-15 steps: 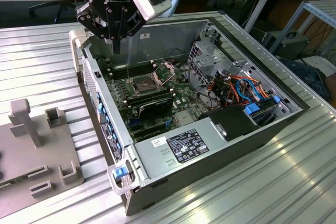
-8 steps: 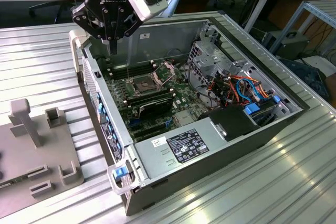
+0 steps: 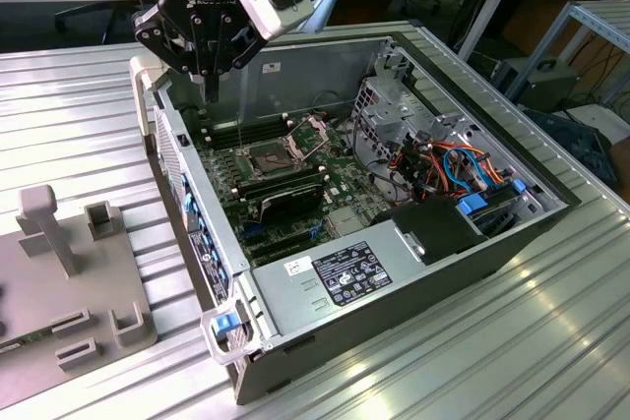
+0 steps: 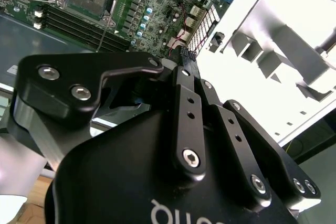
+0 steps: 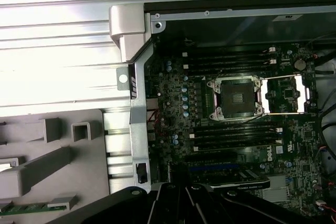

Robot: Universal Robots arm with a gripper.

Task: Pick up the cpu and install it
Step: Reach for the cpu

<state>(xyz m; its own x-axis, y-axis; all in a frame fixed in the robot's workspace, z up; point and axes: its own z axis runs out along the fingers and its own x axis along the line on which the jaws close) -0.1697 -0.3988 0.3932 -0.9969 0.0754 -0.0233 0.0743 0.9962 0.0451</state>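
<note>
The cpu is not seated. The motherboard socket (image 3: 268, 156) sits dark and uncovered near the centre of the exterior view. Its metal retention frame (image 3: 313, 130) is swung open just to the upper right of it. Where the chip itself lies cannot be told.

The gripper (image 3: 210, 86) hangs at the upper left of the frame, above the upper-left corner of the open computer case (image 3: 413, 312). Its jaws are drawn together with the tips meeting, and nothing can be made out between them.

Governing relation: the socket lies down and to the right of the jaws in the frame, inside the case and well apart from them. The grey parts fixture (image 3: 59, 282) lies at the lower left, outside the case, on the other side of the jaws.

Judgement: a completed pick is not evidenced, and installation is outstanding.
</note>
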